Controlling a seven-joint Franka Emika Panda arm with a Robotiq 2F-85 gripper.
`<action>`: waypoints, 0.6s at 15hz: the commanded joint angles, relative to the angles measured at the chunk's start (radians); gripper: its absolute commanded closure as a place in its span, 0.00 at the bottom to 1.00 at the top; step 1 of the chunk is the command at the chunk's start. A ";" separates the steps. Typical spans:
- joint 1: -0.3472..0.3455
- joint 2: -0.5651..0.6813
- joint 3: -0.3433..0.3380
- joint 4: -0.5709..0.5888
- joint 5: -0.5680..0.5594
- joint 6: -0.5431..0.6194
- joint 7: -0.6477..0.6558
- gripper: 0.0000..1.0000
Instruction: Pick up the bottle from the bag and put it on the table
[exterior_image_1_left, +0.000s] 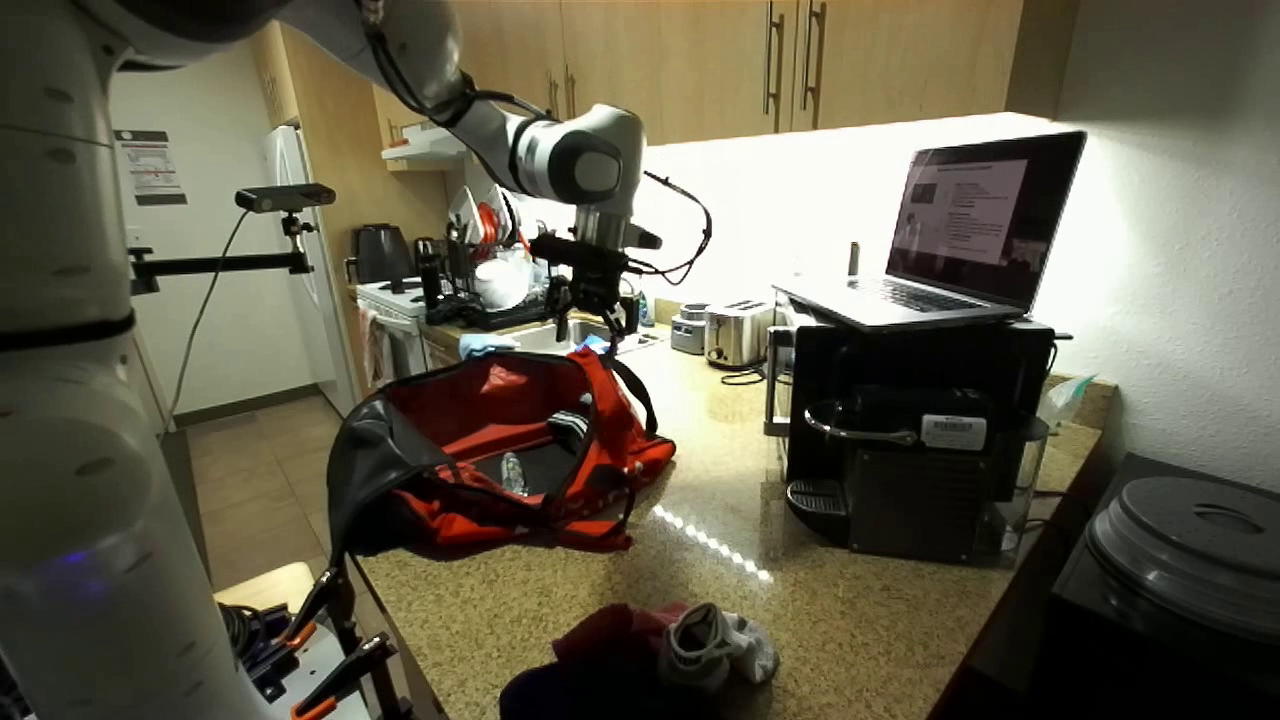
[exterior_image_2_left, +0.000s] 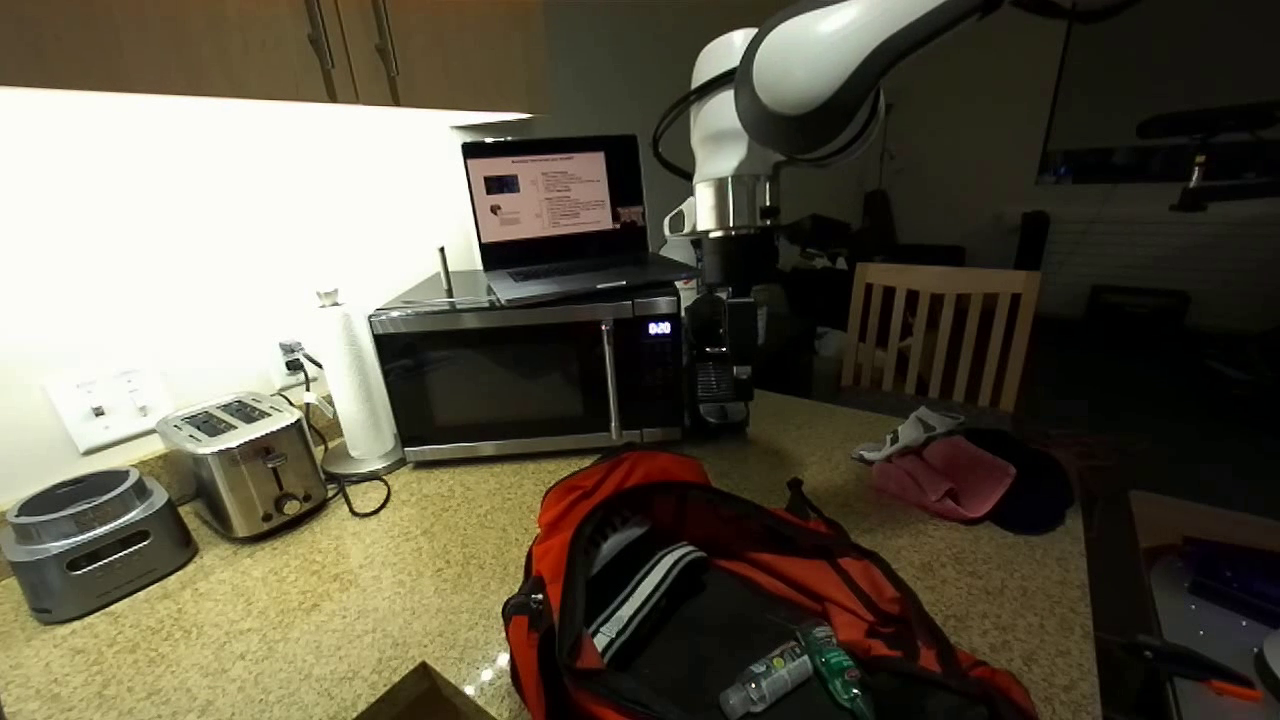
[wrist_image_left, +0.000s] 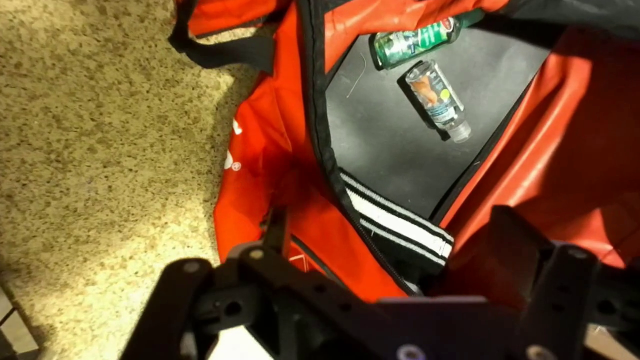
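The red bag (exterior_image_1_left: 640, 455) lies unzipped on the speckled table (exterior_image_1_left: 850, 610), its black-lined floor visible from above. Inside rest two bottles: a small clear bottle (wrist_image_left: 437, 100) with a label and a green bottle (wrist_image_left: 417, 42) beside it, both on their sides. In an exterior view the clear bottle (exterior_image_2_left: 770, 680) and green bottle (exterior_image_2_left: 835, 670) lie near the bottom edge. My gripper (exterior_image_1_left: 590, 335) hangs above the bag's far end, pointing down. Seen from the wrist, the gripper (wrist_image_left: 390, 215) is open, fingers wide apart, nothing held; both bottles lie ahead of the fingertips.
Black striped fabric (wrist_image_left: 400, 220) sits in the bag's end. A microwave (exterior_image_2_left: 530, 390) with a laptop (exterior_image_2_left: 560, 210) on top and a coffee machine (exterior_image_1_left: 900, 480) stand beyond. A toaster (exterior_image_2_left: 250, 460) is by the wall. A cloth heap with a shoe (exterior_image_1_left: 700, 640) occupies the counter's near end.
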 joint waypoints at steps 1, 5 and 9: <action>-0.010 0.056 0.020 -0.002 0.037 0.050 -0.024 0.00; -0.017 0.138 0.044 0.037 0.063 0.049 -0.076 0.00; -0.020 0.193 0.080 0.089 0.120 0.026 -0.105 0.00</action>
